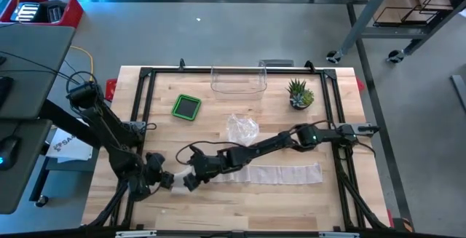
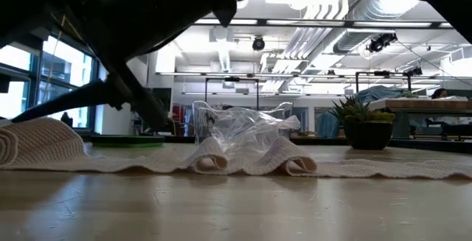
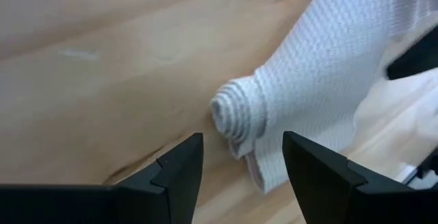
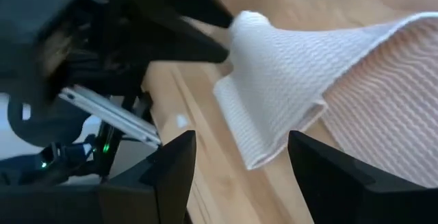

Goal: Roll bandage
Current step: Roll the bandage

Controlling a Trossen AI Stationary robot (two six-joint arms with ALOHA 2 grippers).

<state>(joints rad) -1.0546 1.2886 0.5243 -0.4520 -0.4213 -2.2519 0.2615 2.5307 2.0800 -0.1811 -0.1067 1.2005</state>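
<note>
A long white bandage (image 1: 280, 173) lies flat on the wooden table, running from right to left. Its left end is wound into a small roll (image 3: 236, 111) that rests on its side on the wood; in the low view the roll (image 2: 29, 141) shows at the left. My left gripper (image 3: 243, 172) is open and points down just short of the roll, with a loose flap of bandage between its fingertips. My right gripper (image 4: 239, 169) is open too and hovers over the strip (image 4: 294, 80) right beside the roll, facing my left gripper (image 1: 169, 180).
Behind the bandage, toward the far edge, lie a crumpled clear plastic bag (image 1: 242, 129), a green-rimmed square (image 1: 186, 107), a clear box (image 1: 238, 81) and a potted plant (image 1: 300, 94). The strip shows small humps (image 2: 251, 156) in the low view. Bare wood lies toward the near edge.
</note>
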